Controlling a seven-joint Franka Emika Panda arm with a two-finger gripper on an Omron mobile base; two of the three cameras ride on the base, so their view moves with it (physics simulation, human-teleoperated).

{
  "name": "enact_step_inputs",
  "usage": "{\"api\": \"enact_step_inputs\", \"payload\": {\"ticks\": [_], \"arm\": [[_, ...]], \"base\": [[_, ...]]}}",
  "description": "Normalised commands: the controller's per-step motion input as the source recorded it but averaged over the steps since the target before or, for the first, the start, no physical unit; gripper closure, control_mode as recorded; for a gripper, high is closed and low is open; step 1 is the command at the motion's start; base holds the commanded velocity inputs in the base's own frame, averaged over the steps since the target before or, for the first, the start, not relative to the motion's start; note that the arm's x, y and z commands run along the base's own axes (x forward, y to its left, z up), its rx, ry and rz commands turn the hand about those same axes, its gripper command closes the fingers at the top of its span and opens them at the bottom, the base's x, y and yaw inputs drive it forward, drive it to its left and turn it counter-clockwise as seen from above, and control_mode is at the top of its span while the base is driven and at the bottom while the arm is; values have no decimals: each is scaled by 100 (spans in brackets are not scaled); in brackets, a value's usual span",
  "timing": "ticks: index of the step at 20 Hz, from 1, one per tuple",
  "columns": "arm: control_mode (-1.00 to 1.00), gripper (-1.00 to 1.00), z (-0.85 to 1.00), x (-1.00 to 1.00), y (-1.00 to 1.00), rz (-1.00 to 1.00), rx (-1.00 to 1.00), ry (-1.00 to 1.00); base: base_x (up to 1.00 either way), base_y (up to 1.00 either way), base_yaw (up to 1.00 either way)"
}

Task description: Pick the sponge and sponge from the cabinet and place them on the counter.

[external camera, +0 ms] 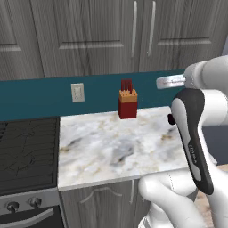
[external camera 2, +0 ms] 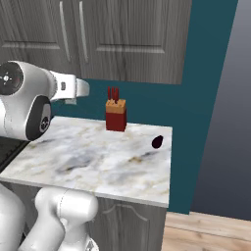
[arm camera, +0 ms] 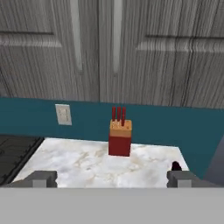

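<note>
The dark grey wall cabinet hangs above the counter with its panelled doors closed, so both sponges are hidden. Its thin silver handles run down the middle of the hand view. Below lies the marble counter. My gripper is open: its two dark fingertips stand wide apart with nothing between them. It is held in the air in front of the counter, level with the backsplash, facing the cabinet doors.
A red knife block stands at the back of the counter against the teal backsplash. A small dark object lies near the counter's right edge. The black stovetop adjoins the counter on the left. A wall outlet sits on the backsplash.
</note>
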Motion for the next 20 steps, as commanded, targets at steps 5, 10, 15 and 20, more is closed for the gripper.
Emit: {"api": "enact_step_inputs", "payload": {"ticks": [5, 10, 15, 20], "arm": [[-100, -100, 15, -20, -2, 0, 1, -21], [-100, -100, 12, -16, -1, 0, 1, -17], [-100, -100, 25, -17, 0, 0, 2, -15], [-100, -100, 28, -9, 0, 0, 1, -13]], "base": [[0, 0, 0], [0, 0, 0], [0, 0, 0], [0, 0, 0]]}}
